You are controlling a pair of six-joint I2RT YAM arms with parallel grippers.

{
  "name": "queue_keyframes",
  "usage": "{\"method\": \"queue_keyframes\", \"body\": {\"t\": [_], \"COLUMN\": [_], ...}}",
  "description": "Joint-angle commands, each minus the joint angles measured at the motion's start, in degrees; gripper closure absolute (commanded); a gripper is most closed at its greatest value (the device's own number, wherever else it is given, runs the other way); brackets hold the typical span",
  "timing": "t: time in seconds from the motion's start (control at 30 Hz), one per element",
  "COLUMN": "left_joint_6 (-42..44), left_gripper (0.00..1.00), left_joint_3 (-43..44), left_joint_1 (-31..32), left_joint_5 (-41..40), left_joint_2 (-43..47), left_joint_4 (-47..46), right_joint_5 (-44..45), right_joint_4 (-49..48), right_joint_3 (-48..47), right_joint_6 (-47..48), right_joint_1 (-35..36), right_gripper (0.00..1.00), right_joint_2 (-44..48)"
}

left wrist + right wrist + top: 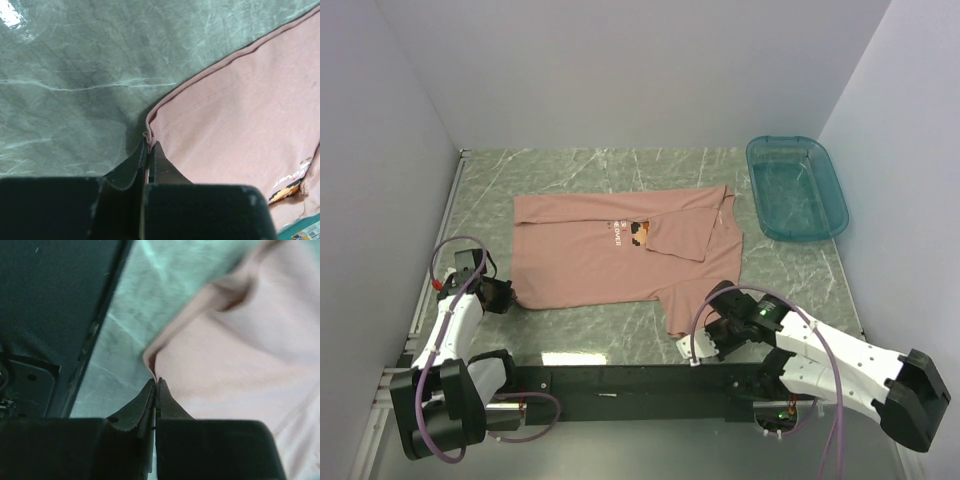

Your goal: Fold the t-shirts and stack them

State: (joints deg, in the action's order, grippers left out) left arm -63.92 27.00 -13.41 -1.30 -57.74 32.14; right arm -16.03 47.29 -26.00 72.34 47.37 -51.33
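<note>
Pinching the t-shirt (580,265) by its two near corners, with left gripper (508,297) and right gripper (688,345) each clamped on cloth, we judge folding barely begun and stacking undone.

The middle of the table (800,275) is covered by the spread shirt (580,265). Bare strips are left behind it, along its left side and to its right. The far right corner is taken by a blue tub (798,187). The table is closed in by walls (640,70) on three sides.
</note>
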Motion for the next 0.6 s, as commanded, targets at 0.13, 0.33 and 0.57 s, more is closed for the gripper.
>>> {"method": "queue_keyframes", "body": {"t": [0.13,0.33,0.57], "left_joint_6": [0.38,0.81,1.16], "left_gripper": [1.00,1.00,1.00], "left_joint_3": [-0.46,-0.46,0.68], "left_joint_1": [0.05,-0.39,-0.74], "left_joint_5": [0.42,0.77,0.77], "left_joint_2": [1.66,2.36,2.98], "left_joint_4": [-1.03,-1.64,-2.26], "right_joint_5": [-1.88,-6.47,-6.21], "right_joint_4": [4.73,3.26,-2.19], "right_joint_3": [-12.22,-16.27,-17.94], "right_joint_6": [-9.15,-9.75,-12.92], "right_joint_1": [-4.90,-13.53,-18.37], "right_gripper": [1.00,1.00,1.00], "right_joint_2": [4.22,4.66,2.38]}}
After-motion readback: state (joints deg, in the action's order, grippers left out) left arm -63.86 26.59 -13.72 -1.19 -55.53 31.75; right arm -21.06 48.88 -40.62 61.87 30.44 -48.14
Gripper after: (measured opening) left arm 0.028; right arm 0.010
